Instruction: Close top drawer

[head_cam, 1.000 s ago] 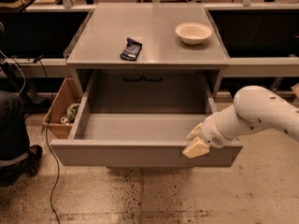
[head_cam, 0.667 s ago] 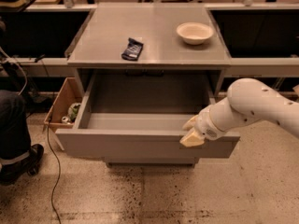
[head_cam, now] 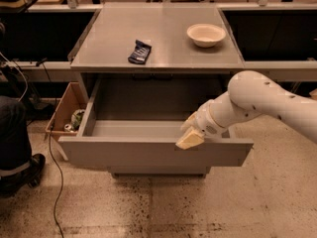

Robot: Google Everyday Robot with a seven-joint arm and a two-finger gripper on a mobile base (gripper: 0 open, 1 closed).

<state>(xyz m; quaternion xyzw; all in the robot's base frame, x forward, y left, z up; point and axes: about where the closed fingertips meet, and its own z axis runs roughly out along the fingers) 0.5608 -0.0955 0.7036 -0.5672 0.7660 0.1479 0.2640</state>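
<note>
The top drawer (head_cam: 148, 152) is a wide, deep grey drawer with a plain flat front, pulled partly out of the grey cabinet; its grey inside shows no contents. My gripper (head_cam: 189, 135) is at the end of the white arm that comes in from the right. It is moving above the top edge of the drawer's front panel, right of the middle. Its cream fingertips (head_cam: 188, 140) are open above the panel's rim.
On the cabinet top (head_cam: 114, 38) lie a dark blue snack bag (head_cam: 139, 52) and a white bowl (head_cam: 206, 34). A cardboard box (head_cam: 67, 110) with items stands on the floor at the left. A person's leg and shoe (head_cam: 15, 152) and a cable are at far left.
The drawer has slid back into the cabinet, so less of its inside shows. My gripper has moved with the front panel, towards the cabinet.
</note>
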